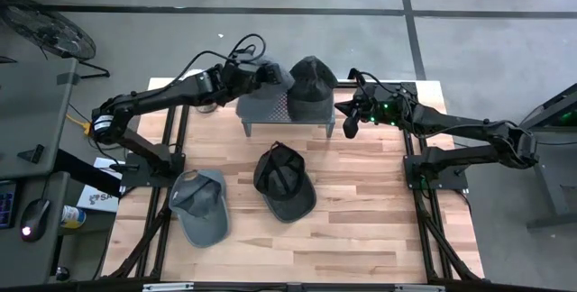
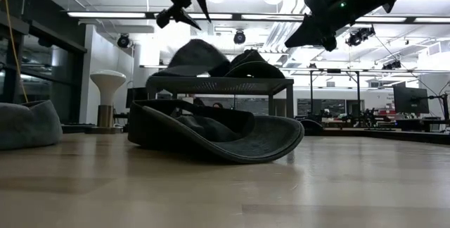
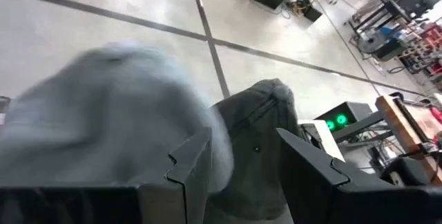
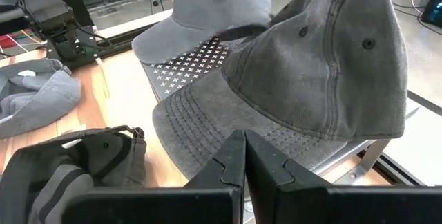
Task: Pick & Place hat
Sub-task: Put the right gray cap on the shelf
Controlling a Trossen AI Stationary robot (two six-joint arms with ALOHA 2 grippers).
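Observation:
A low metal stand (image 1: 270,110) at the table's far middle carries two hats. A light grey hat (image 1: 263,86) and a dark grey hat (image 1: 312,83) rest on its perforated top side by side. My left gripper (image 2: 187,1) hangs open above the light grey hat (image 2: 197,53), clear of it. In its wrist view the fingers (image 3: 190,172) frame the dark hat (image 3: 259,124) farther off. My right gripper (image 4: 245,156) is shut and hovers right of the stand, near the dark hat's brim (image 4: 207,113), touching nothing.
A black hat (image 1: 284,182) lies upside down mid-table, and another light grey hat (image 1: 200,206) lies upside down to its left. Bare wood spreads along the near edge and the right side. Frame rails run down both sides of the table.

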